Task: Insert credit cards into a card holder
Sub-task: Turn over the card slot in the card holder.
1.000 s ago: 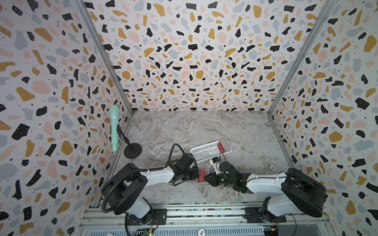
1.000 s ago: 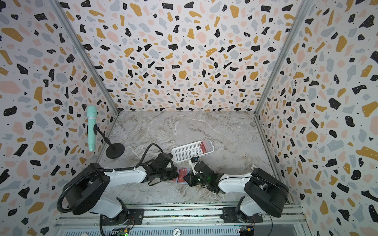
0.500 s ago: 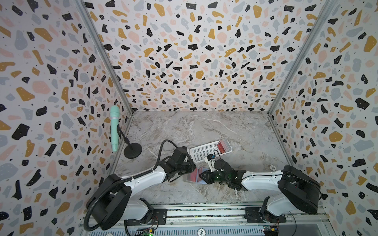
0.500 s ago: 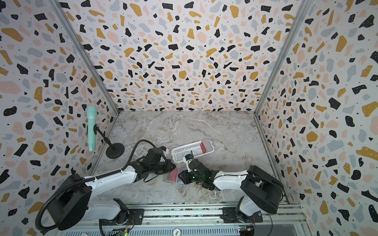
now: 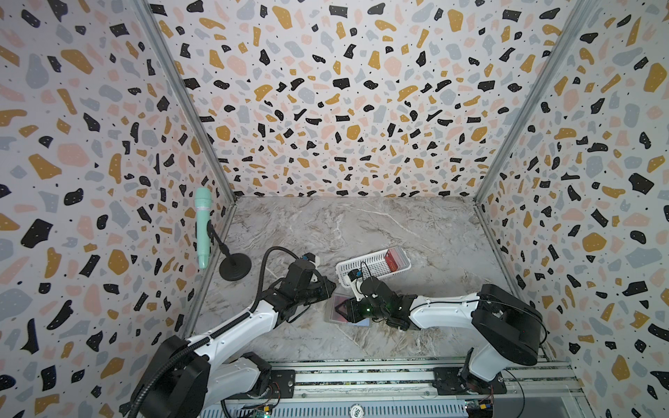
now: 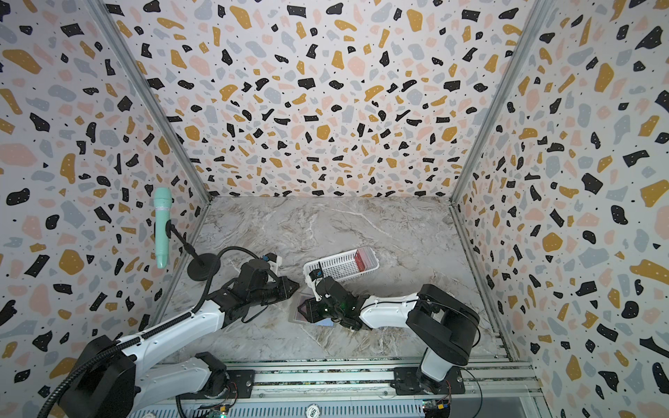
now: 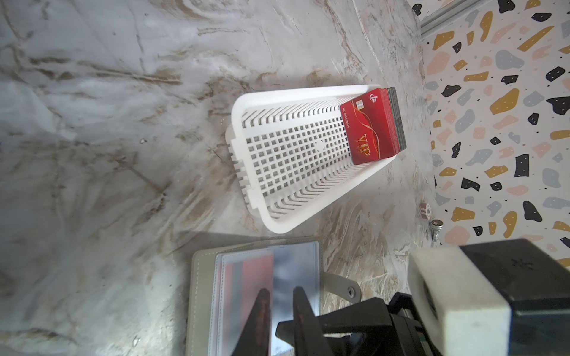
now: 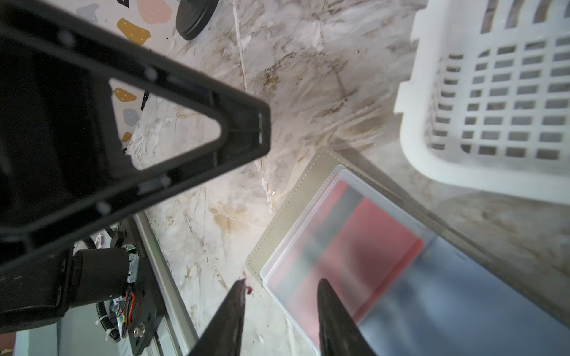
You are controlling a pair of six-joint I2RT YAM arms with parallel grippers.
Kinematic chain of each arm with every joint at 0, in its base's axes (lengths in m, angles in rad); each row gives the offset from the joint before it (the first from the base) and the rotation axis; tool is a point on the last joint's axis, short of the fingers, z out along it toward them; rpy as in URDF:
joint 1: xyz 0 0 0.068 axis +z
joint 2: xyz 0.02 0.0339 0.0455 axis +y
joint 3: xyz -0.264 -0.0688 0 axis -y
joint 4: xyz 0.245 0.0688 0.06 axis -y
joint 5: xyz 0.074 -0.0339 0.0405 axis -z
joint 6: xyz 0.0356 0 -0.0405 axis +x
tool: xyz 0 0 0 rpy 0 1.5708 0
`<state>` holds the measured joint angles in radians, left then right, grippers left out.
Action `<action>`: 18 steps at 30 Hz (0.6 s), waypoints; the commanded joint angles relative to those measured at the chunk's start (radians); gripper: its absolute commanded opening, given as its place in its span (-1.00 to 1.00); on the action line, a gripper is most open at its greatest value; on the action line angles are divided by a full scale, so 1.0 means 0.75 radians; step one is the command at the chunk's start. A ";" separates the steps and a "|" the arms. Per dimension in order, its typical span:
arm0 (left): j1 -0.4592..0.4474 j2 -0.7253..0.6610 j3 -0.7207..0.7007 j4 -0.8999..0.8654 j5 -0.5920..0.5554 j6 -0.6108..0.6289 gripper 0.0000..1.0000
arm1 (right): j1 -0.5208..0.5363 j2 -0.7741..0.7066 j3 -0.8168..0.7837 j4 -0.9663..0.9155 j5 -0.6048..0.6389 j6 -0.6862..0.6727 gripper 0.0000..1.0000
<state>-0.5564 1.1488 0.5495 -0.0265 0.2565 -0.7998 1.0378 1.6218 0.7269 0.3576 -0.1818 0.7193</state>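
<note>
On the grey marbled bench [image 5: 362, 231] I saw the white perforated oblong plastic basket [image 5: 365, 266] near the middle, and just in front of it the flat grey-taupe card holder [image 5: 335, 307] lay open, clear sleeves up. My left end effector [image 5: 327, 289] hovered just beside the holder's far corner, jaws a narrow gap apart and empty, while the right end effector [image 8: 280, 282] hung low over the holder's edge, jaws parted wider, holding nothing. A stack of thin red plastic credit cards [image 7: 367, 129], the top one lettered VIP in gold, stood against the basket's right end, and one red card [image 8: 364, 246] showed through a sleeve.
</note>
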 commanded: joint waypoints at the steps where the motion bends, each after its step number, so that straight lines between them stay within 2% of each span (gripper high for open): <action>1: 0.008 0.000 -0.007 0.046 0.021 0.032 -0.64 | -0.027 -0.090 0.024 -0.112 0.058 -0.069 -0.19; 4: 0.006 0.037 0.017 0.083 0.032 0.026 -0.62 | -0.080 -0.170 0.016 -0.210 0.118 -0.138 -0.19; 8: -0.002 0.131 0.083 0.128 0.043 0.028 -0.59 | -0.188 -0.262 0.039 -0.381 0.177 -0.269 -0.06; 13: -0.051 0.294 0.228 0.184 0.005 0.055 -0.52 | -0.396 -0.364 0.098 -0.565 0.201 -0.456 0.09; 18: -0.086 0.477 0.387 0.288 0.000 0.053 -0.48 | -0.594 -0.341 0.191 -0.671 0.178 -0.610 0.27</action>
<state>-0.6071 1.4567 0.7765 0.1020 0.2665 -0.7769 0.6392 1.3735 0.8188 -0.0418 -0.0582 0.3725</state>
